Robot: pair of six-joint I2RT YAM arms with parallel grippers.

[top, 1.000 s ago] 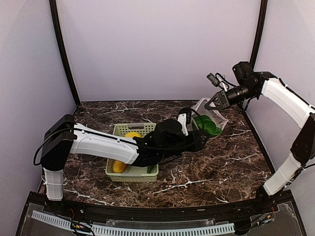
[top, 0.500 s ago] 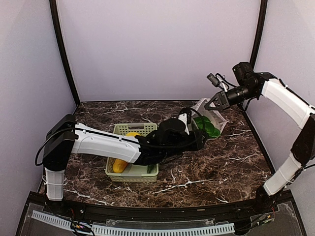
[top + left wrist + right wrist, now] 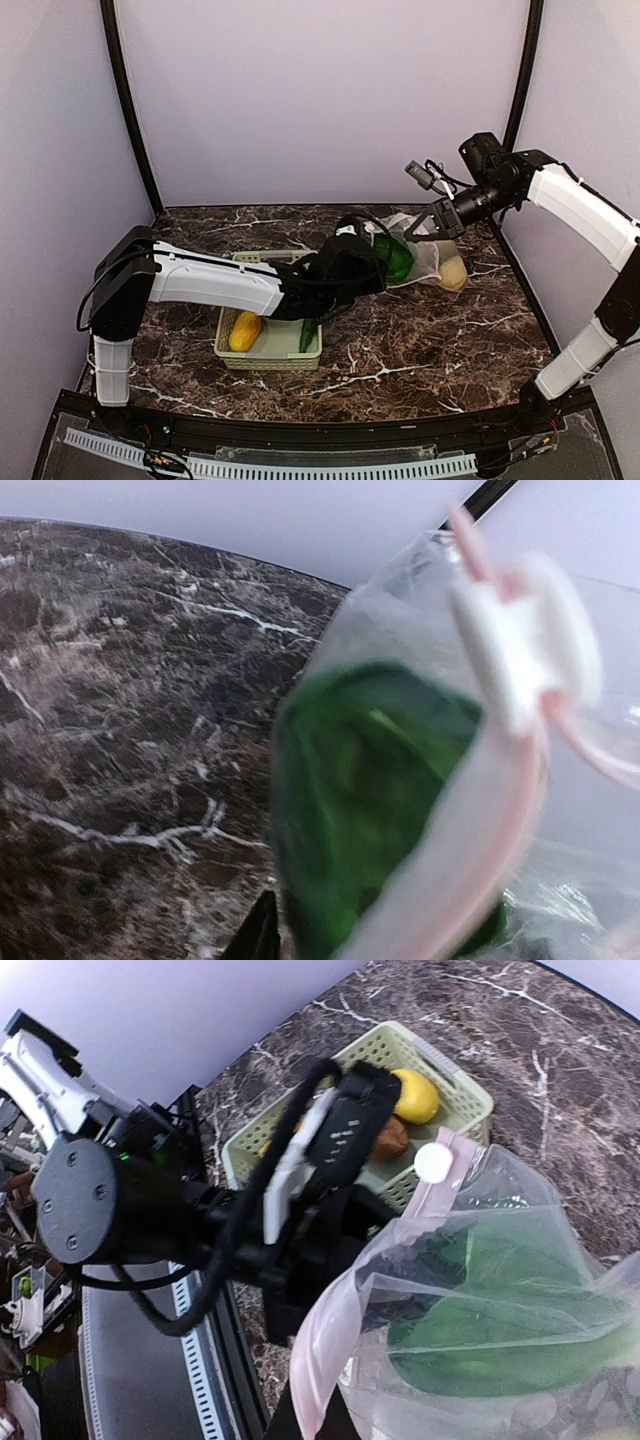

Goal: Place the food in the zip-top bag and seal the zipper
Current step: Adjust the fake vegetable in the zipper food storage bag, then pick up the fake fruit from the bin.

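Right claw (image 3: 413,230) on zip-top bag (image 3: 428,258)

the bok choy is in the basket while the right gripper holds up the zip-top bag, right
Not quite: the bok choy is inside the zip-top bag, not the basket. The right wrist view shows it through the clear plastic. The right gripper does hold up the bag's edge.

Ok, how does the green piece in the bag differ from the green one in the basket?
The bok choy sits inside the clear bag; the cucumber lies in the basket. The bok choy is broad and bright green; the cucumber is slim and much darker. Both are green toy vegetables.
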